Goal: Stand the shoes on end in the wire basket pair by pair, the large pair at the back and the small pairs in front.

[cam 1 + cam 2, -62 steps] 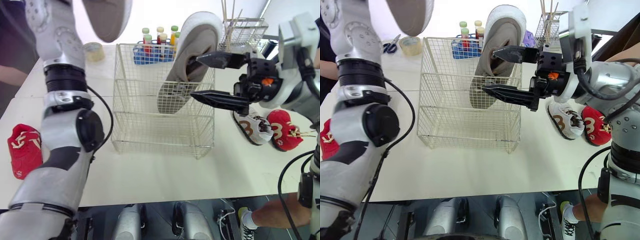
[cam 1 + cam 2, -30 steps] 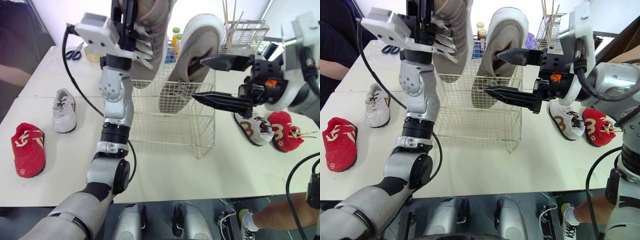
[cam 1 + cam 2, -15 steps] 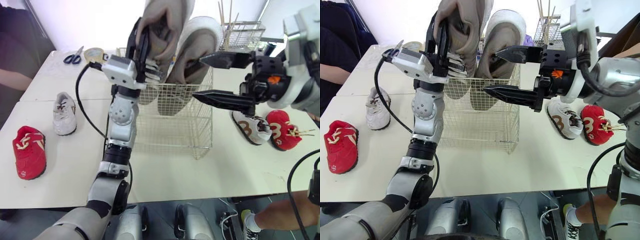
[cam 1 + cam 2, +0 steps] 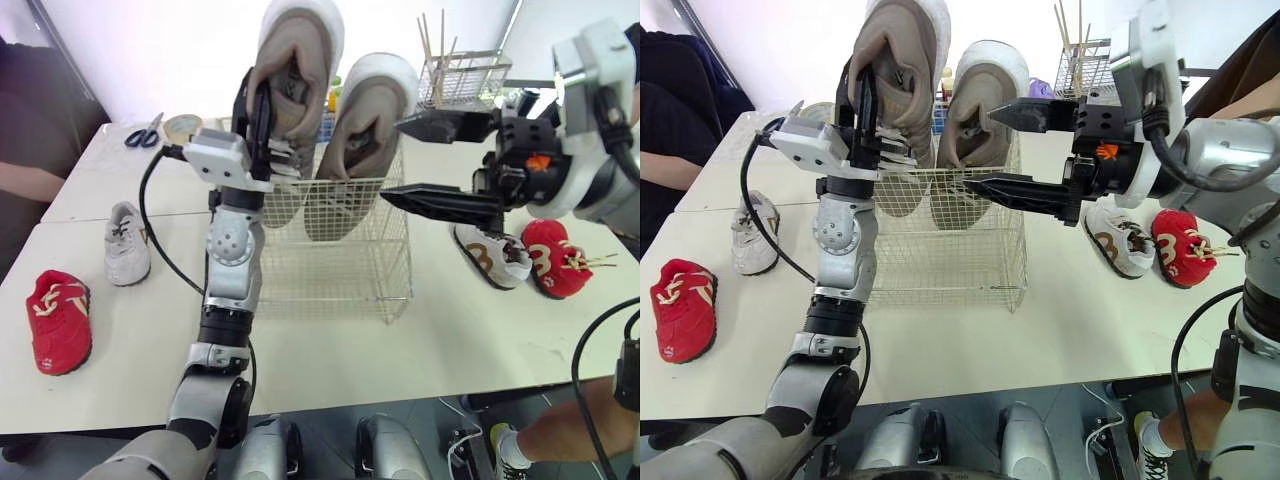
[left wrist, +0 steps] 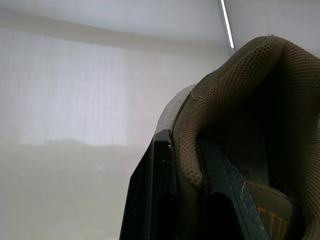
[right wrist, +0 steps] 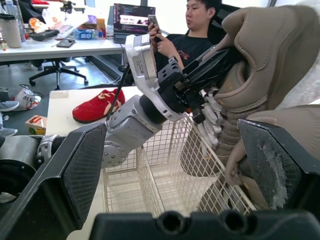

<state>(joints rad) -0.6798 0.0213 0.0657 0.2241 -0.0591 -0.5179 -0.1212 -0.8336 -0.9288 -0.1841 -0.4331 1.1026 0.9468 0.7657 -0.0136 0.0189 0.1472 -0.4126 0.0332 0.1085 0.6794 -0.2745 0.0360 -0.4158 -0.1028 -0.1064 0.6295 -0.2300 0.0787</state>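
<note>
A wire basket (image 4: pixel 340 250) stands mid-table. One large tan shoe (image 4: pixel 365 130) stands in it toe down, leaning on the back right. My left gripper (image 4: pixel 255 110) is shut on the heel collar of the second large tan shoe (image 4: pixel 295 80), held upright beside the first with its toe inside the basket. The left wrist view shows a finger (image 5: pixel 155 200) clamped on that collar (image 5: pixel 225 115). My right gripper (image 4: pixel 392 160) hangs open just right of the standing shoe. Small shoes lie on the table: red (image 4: pixel 58 320) and white (image 4: pixel 127 243) at left, white-brown (image 4: pixel 490 255) and red (image 4: pixel 555 258) at right.
Scissors (image 4: pixel 143 130) and a tape roll (image 4: pixel 183 127) lie at the back left. A wire holder with sticks (image 4: pixel 470 75) stands at the back right. A person (image 4: pixel 30 120) sits at the table's left; another person's leg (image 4: pixel 590 420) is by the front right corner.
My left arm has swung the second large shoe right and down, from above the basket's left side to toe-in beside the first shoe. The right gripper has stayed open in place.
</note>
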